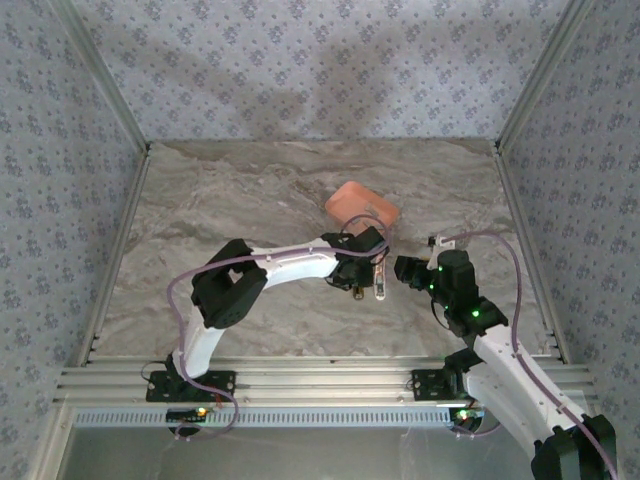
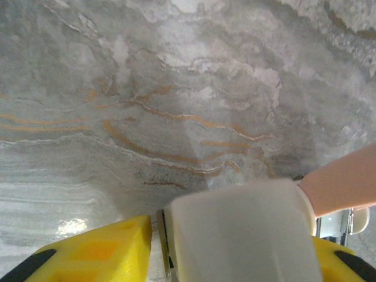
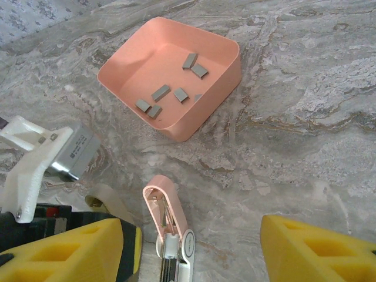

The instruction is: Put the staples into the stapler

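The left gripper (image 2: 235, 249) brackets the cream stapler, clamped or merely flanking I cannot tell; the right gripper (image 3: 200, 241) gapes empty. The small pink-and-white plastic stapler sits lid-open near the salmon-orange rectangular tray (image 3: 207, 111), which holds grey metal staple strips (image 3: 161, 92). Light, slick, probably brittle: pinch one across its long sides.

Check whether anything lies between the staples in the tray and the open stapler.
Only the tray's near wall separates the staples from the stapler; nothing else visible lies on the table between them.
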